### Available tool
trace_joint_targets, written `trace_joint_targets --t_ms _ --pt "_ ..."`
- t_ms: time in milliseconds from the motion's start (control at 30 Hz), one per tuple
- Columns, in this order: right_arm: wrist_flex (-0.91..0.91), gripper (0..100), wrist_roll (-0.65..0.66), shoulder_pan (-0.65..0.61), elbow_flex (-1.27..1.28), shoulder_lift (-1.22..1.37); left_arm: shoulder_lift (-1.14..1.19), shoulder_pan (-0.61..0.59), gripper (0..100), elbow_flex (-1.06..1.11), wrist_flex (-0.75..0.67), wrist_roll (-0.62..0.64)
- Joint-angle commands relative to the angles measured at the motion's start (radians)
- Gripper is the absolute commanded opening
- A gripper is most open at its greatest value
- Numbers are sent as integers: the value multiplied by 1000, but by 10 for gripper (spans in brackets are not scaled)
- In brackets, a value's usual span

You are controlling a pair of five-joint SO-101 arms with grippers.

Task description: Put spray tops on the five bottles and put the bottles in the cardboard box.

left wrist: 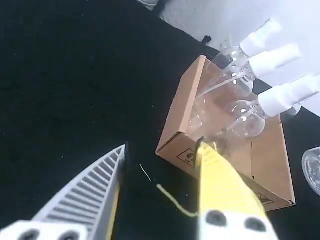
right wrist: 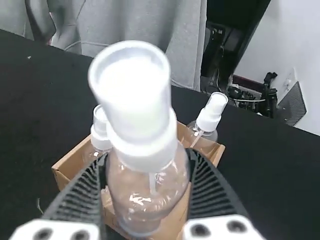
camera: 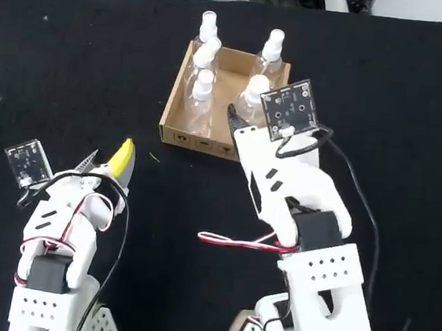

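The cardboard box (camera: 174, 112) sits at the table's far middle. Three clear bottles with white spray tops (camera: 202, 92) stand or lean along its left side, the same three bottles (left wrist: 240, 117) showing in the left wrist view. Another topped bottle (camera: 272, 51) is at the box's far right corner. My right gripper (right wrist: 147, 167) is shut on a fifth topped bottle (right wrist: 142, 150), holding it upright over the box's near right part (camera: 254, 94). My left gripper (camera: 110, 154) hovers open and empty near the table's front left, its yellow finger (left wrist: 220, 185) pointing toward the box (left wrist: 180, 117).
Black cloth covers the table (camera: 73, 63). Red and white wires (camera: 237, 241) trail beside the right arm's base. Grey fabric and dark equipment (right wrist: 235, 45) lie beyond the table's far edge.
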Motion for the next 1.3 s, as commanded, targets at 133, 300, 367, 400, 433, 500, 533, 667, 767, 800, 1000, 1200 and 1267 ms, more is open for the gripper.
trace_joint_targets --t_ms 133,300,367,400,433,500,533,667,767,800,1000,1200,1267 --pt "-60 21 -8 69 -39 7 -11 -2 92 -21 -21 -196" --pt "-71 21 -8 69 -36 22 -11 -4 67 -16 -20 -315" --pt "-77 21 -8 71 -38 50 -11 -5 66 -15 -17 -344" --pt "-94 21 -8 71 -38 67 -11 -7 66 -15 -14 -359" --pt "-110 21 -8 71 -36 84 -11 -7 66 -15 -14 -374" --pt "-135 21 -8 71 -36 122 -11 -7 66 -4 -17 -396" --pt "-143 21 -8 71 -36 139 -11 -7 68 2 -20 -402" --pt "-172 21 -8 71 -38 183 -11 -7 69 2 -20 -399" --pt "-193 21 -8 71 -38 208 -11 -7 69 2 -20 -399" --pt "-199 21 -8 71 -38 214 -11 -7 69 2 -20 -399" --pt "-265 21 -6 94 -38 294 -11 -7 69 1 -21 -399" --pt "-345 21 -6 110 -38 372 -11 -7 69 1 -21 -399" --pt "-358 21 -5 110 -38 390 -11 -8 69 1 -21 -399"
